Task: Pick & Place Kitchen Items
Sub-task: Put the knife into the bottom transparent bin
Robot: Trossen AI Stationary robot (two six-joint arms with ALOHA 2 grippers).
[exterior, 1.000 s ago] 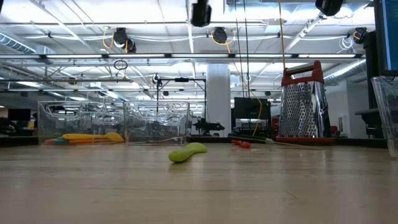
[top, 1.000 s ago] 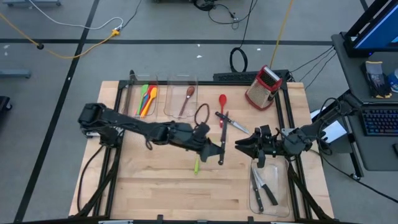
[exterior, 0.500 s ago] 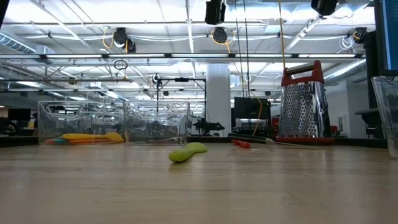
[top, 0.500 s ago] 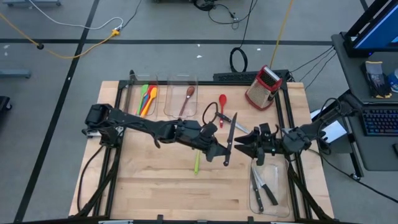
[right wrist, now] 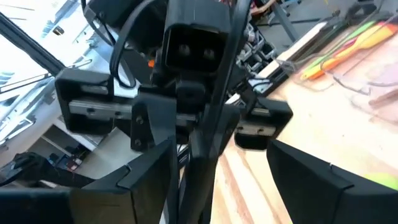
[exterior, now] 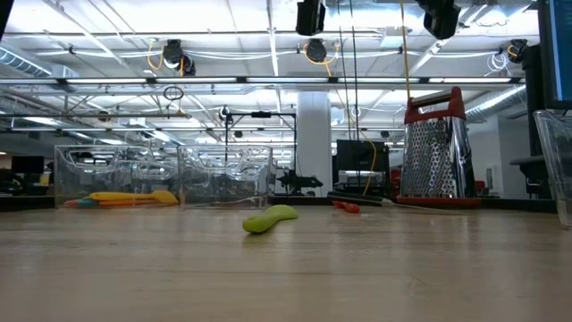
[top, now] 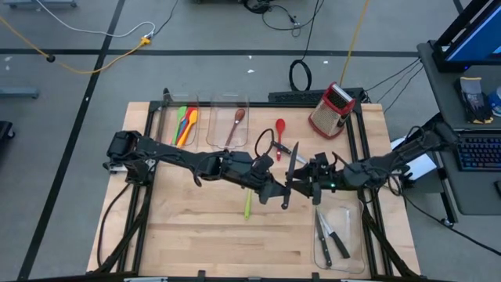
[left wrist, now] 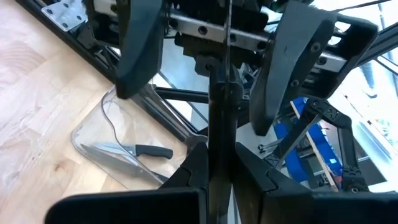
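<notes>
Knife (top: 290, 176) in left hand (top: 283, 193), long axis toward far edge.

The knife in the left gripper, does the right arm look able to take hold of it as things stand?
Probably yes. The left gripper holds the knife up above the table by its handle, and the right gripper faces it with its fingers open either side of the knife, nothing between.

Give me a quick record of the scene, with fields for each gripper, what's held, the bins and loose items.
left gripper: shut on knife, above table centre
right gripper: open, fingers either side of the knife
right bin: two knives
back bins: coloured utensils, wooden spoon
loose on table: green utensil, red spoon
grater: back right
</notes>
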